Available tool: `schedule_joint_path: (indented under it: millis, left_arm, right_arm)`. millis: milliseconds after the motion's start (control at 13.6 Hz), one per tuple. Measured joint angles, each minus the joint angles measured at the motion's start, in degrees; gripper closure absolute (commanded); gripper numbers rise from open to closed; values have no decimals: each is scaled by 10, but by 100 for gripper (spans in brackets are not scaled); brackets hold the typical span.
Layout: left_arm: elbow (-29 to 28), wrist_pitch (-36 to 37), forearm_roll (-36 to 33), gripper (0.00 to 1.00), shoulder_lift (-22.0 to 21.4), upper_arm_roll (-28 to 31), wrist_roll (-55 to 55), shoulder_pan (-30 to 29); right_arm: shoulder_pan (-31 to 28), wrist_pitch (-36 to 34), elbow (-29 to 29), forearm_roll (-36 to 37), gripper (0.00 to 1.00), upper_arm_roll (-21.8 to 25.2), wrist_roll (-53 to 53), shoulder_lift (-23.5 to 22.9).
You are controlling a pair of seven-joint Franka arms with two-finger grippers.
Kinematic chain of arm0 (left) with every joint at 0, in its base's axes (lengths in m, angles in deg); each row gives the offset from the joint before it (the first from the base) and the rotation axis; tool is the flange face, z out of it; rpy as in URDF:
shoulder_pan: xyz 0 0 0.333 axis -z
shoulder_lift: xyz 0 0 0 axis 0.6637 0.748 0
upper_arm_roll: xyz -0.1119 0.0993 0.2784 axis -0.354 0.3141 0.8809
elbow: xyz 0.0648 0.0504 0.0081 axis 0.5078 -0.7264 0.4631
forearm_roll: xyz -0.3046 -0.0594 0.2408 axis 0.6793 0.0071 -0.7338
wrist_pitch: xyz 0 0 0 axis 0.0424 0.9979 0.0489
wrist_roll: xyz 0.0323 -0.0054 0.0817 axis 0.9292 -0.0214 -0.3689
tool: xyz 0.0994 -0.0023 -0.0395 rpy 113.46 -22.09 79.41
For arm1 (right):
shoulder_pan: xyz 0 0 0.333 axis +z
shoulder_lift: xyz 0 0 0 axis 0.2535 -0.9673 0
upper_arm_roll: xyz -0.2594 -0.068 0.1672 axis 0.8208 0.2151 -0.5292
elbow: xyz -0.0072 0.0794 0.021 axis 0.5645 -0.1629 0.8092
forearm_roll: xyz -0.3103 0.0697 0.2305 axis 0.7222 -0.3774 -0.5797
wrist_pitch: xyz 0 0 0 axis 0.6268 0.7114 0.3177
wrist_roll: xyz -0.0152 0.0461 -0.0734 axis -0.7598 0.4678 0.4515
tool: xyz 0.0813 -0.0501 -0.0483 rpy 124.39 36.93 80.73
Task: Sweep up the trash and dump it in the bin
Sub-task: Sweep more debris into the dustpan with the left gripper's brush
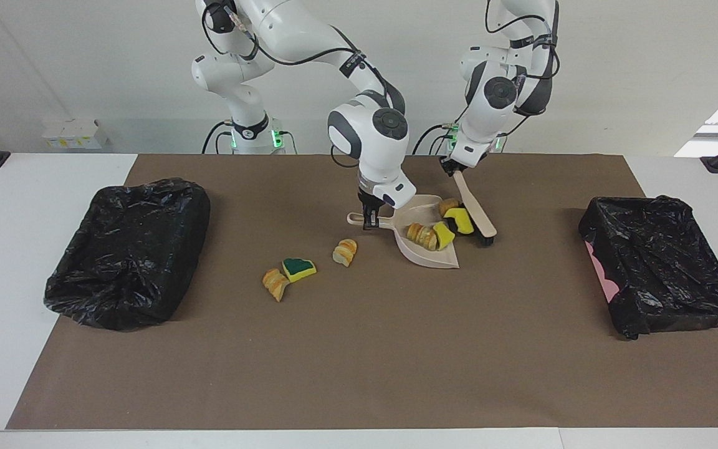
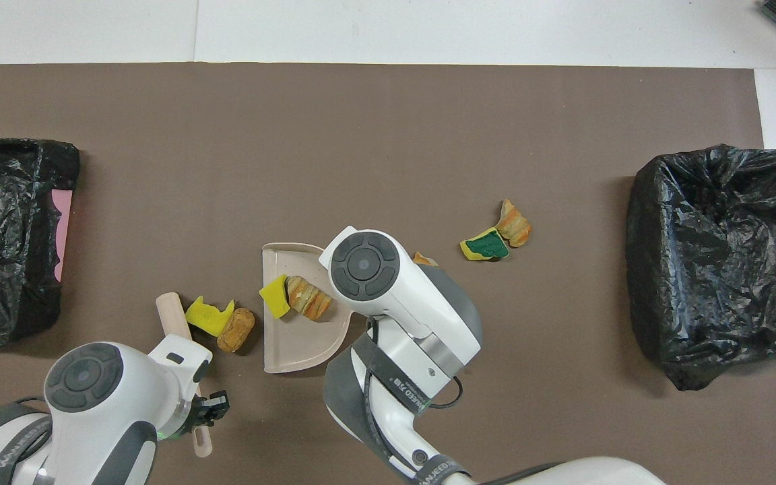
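My right gripper (image 1: pixel 368 220) is shut on the handle of the beige dustpan (image 1: pixel 429 252), which lies flat on the brown mat. A bread chunk (image 1: pixel 420 235) and a yellow sponge piece (image 1: pixel 443 236) of the trash lie in the pan. My left gripper (image 1: pixel 450 166) is shut on the brush (image 1: pixel 475 207), whose black bristles press another yellow sponge (image 1: pixel 460 219) and a brown chunk (image 1: pixel 448 204) against the pan's mouth. Toward the right arm's end lie a bread chunk (image 1: pixel 344 252), a green-faced sponge (image 1: pixel 298 269) and a further bread chunk (image 1: pixel 275 284). In the overhead view the right arm hides its own gripper.
Two bins lined with black bags stand on the mat, one (image 1: pixel 128 249) at the right arm's end and one (image 1: pixel 664 268) at the left arm's end, the latter showing a pink wall. Bare brown mat (image 1: pixel 359 362) stretches away from the robots.
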Motion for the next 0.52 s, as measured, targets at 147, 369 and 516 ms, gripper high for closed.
schedule_joint_path:
  millis: [147, 369, 516]
  left_arm:
    - [12, -12, 1, 100, 16, -1, -5, 28]
    - [65, -6, 4, 100, 50, 0, -5, 37]
    - [110, 26, 5, 100, 77, 2, -4, 37]
  right_arm:
    - [-3, -1, -3, 0, 100, 0, 0, 0]
    - [-9, -13, -4, 0, 100, 0, 0, 0]
    - [-20, -26, -4, 0, 100, 0, 0, 2]
